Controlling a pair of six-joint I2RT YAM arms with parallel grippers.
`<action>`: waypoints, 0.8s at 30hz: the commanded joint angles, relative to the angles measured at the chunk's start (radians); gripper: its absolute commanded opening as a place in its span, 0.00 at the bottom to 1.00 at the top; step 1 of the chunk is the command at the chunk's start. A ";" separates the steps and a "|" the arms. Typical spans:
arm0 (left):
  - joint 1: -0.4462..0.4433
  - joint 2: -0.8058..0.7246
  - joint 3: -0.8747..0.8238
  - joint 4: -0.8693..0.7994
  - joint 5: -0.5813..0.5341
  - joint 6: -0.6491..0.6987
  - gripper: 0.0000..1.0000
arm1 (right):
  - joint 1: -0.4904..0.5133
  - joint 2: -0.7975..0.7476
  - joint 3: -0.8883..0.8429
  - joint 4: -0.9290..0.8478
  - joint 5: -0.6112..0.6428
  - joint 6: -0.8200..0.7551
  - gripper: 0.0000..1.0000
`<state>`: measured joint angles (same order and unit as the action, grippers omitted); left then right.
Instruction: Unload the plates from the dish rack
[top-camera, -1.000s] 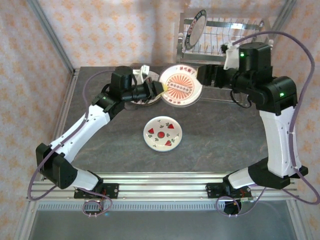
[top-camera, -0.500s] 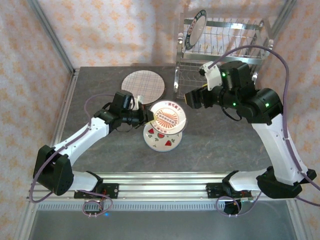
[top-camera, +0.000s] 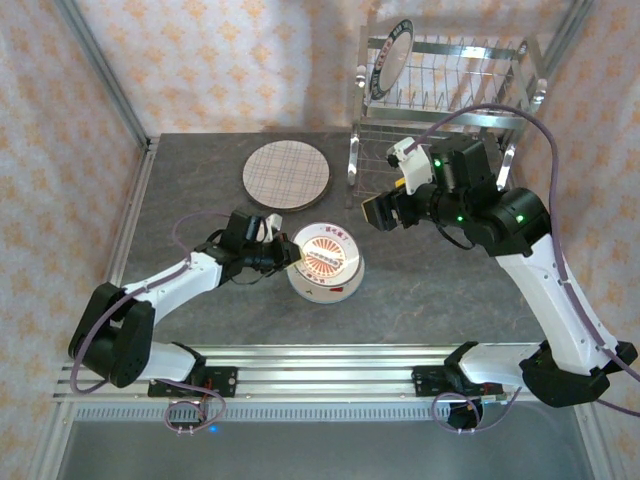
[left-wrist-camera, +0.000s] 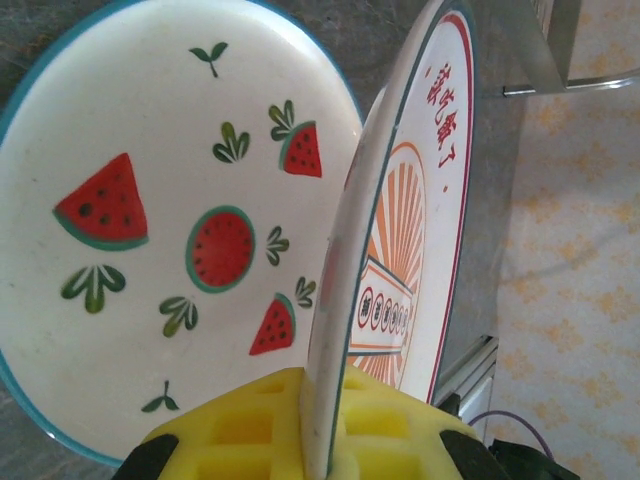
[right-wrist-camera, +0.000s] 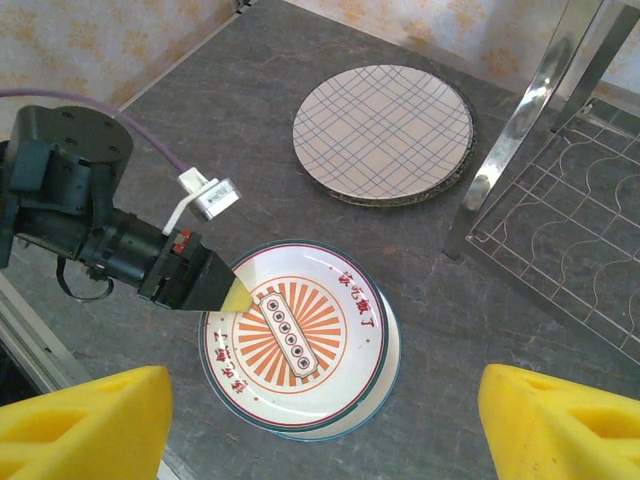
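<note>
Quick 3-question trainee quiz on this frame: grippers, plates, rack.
1. True or false: the right gripper holds a plate.
2. Which plate does the left gripper grip? A plaid plate, B sunburst plate, C watermelon plate
3. How many plates stand in the rack?
Key: 1 false, its jaws are open. 2 B. 3 one, the dark-rimmed plate.
</note>
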<state>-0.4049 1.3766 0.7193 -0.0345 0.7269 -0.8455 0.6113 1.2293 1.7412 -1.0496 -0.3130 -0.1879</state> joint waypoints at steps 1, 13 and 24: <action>0.006 0.021 -0.021 0.125 -0.011 -0.010 0.00 | 0.007 -0.013 -0.006 0.036 -0.012 -0.009 0.80; 0.009 0.074 -0.062 0.172 -0.036 -0.012 0.00 | 0.009 -0.006 -0.009 0.037 -0.018 0.008 0.80; 0.009 0.118 -0.071 0.206 -0.035 -0.021 0.00 | 0.009 0.002 -0.008 0.039 -0.027 0.019 0.80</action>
<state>-0.4049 1.4841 0.6571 0.1036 0.6975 -0.8631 0.6128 1.2293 1.7378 -1.0454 -0.3237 -0.1802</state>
